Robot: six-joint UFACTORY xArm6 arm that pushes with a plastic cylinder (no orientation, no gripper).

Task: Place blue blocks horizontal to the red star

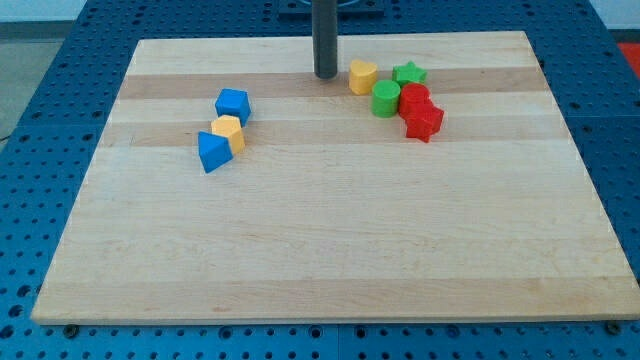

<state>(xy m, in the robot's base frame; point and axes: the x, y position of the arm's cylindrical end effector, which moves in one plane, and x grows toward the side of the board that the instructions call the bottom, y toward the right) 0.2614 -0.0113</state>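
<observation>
- Plainly, my tip (326,76) had no jaws to open or close and had hold of nothing; it rested on the board (330,250) near the view's top edge, touching no block
- Just to its right in the view sat the yellow heart-shaped block (362,76), a small gap between them
- Beyond that lay the rest of the right-hand cluster: the green star (409,73), the green cylinder (386,98), a red block (413,100) whose shape I could not make out, and the red star (423,122) at the cluster's lower end, pressed against that red block
- The two blue blocks sat well apart from my tip, toward the view's left: the blue cube (232,105) uppermost, and a blue wedge-like block (213,151) below it
- Between these two, touching both or nearly so, was the yellow hexagonal block (228,132)
- By count: two blue, two yellow, two green, two red, eight blocks in all
- The blue blocks looked small, rigid and light, likely to slide readily on the smooth wood and not at all fragile
- With no grasp possible, each would need pushing on a flat side face, square through its middle; an off-centre contact would probably spin it away
- The wedge-like one seemed the trickier, since its angled faces could let the rod slip off
- The blue cube lay above the red star's row and the wedge-like block below it, so I judged the task not yet done
</observation>
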